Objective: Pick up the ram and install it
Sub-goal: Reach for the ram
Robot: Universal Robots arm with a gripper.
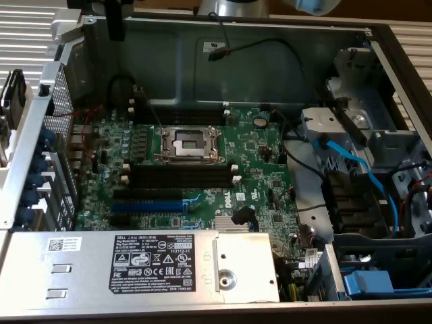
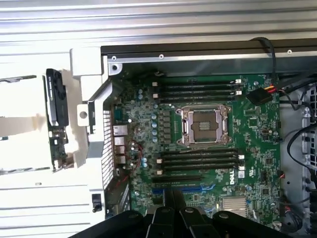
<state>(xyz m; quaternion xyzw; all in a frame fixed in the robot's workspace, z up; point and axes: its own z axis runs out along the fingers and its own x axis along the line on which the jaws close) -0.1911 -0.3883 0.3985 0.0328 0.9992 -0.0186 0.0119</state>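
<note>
Two DELL marks: motherboard point(image 1: 263, 162) and power-supply label point(image 1: 152, 268); tool point(image 2: 174, 201) closed on nothing, apart from the ram point(image 2: 57, 119).

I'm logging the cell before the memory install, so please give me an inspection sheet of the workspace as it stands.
Surface: open computer case; green motherboard inside, CPU socket uncovered.
Job's things: the ram sits outside the case, by a white fixture; the black slots look empty.
Clutter: nothing seen.
Grippers: the gripper hangs over the board near the blue slot, apart from the ram.
Cables: blue cables at the exterior view's right; a black cable along the case's far wall.
Surroundings: labelled power supply at the case's near side; ribbed metal surface around the case.
</note>
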